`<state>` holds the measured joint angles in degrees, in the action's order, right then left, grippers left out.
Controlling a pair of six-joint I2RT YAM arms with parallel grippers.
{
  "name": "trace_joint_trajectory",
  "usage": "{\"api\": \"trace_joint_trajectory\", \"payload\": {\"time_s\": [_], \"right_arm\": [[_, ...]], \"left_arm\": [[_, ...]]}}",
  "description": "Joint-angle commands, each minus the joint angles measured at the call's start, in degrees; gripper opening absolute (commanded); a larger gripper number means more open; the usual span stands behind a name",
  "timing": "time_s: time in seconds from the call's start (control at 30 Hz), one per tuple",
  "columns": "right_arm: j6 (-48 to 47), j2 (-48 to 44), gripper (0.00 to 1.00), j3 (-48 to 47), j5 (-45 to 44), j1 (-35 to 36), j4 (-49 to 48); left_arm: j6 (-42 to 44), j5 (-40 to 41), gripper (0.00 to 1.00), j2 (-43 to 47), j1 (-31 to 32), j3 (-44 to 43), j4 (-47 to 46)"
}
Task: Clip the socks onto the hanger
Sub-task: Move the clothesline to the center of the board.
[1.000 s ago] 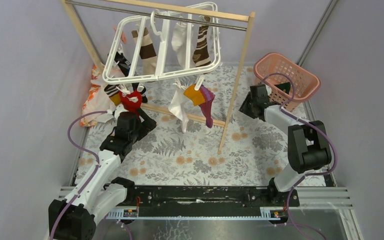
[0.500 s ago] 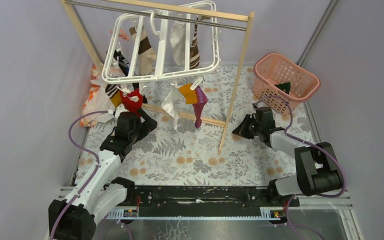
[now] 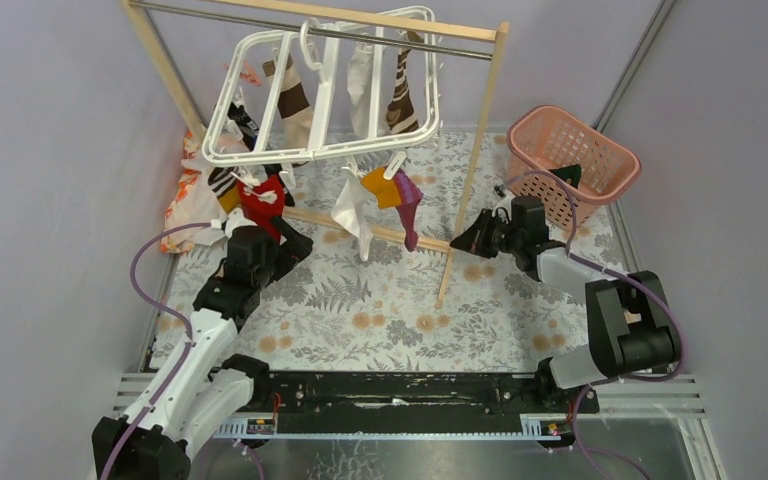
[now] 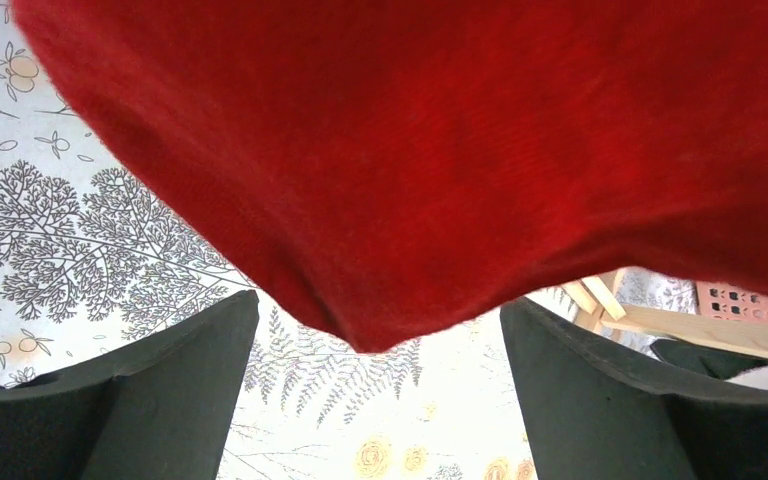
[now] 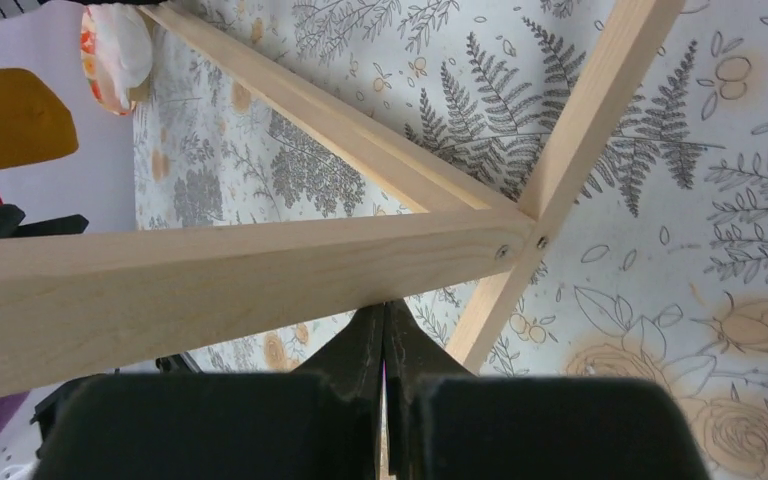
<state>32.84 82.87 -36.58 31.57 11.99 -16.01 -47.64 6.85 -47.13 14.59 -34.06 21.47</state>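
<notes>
The red sock (image 3: 261, 200) dangles from a clip (image 3: 258, 183) at the near-left corner of the hanger (image 3: 322, 92). The hanger hangs by its hook from the metal rod (image 3: 260, 20) of the wooden rack (image 3: 472, 160), above the desk (image 3: 360, 300). I'd judge the sock light, soft and limp. It will fold and swing at a touch, so pinching a bunched edge high up, close under the clip, looks best. Its long axis runs roughly up and down, with the loose end pointing down into the left gripper (image 4: 376, 322). That gripper's fingers (image 4: 175, 375) stand apart on either side of the sock, not pinching it. The right gripper (image 5: 384, 325) sits just under a rack bar, fingers pressed together on nothing I can see.
</notes>
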Motion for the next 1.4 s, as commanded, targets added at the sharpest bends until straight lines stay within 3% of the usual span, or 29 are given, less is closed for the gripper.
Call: {"api": "trace_joint_trajectory", "payload": {"time_s": [0.0,0.47,0.97,1.13,1.37], "right_arm": [[-1.25,3.26,0.0,-4.69,2.63,0.27,-2.64],[-2.03,15.36,0.0,-19.22,-1.52,0.05,-1.5],[-3.61,26.5,0.0,-35.68,-2.86,-2.2,6.22],[-3.91,25.91,0.0,-36.84,-2.09,-2.33,6.72],[-3.16,16.41,0.0,-28.25,-1.45,-2.3,4.42]], "left_arm": [[0.65,0.0,0.99,2.29,0.26,-1.19,0.09],[3.0,-0.07,0.99,3.18,0.26,-2.66,1.99],[4.11,-0.38,0.99,3.71,0.2,-3.71,3.25],[4.12,-0.44,0.99,3.84,0.26,-3.62,3.24],[4.44,-2.53,0.99,4.43,0.26,-5.68,3.92]]}}
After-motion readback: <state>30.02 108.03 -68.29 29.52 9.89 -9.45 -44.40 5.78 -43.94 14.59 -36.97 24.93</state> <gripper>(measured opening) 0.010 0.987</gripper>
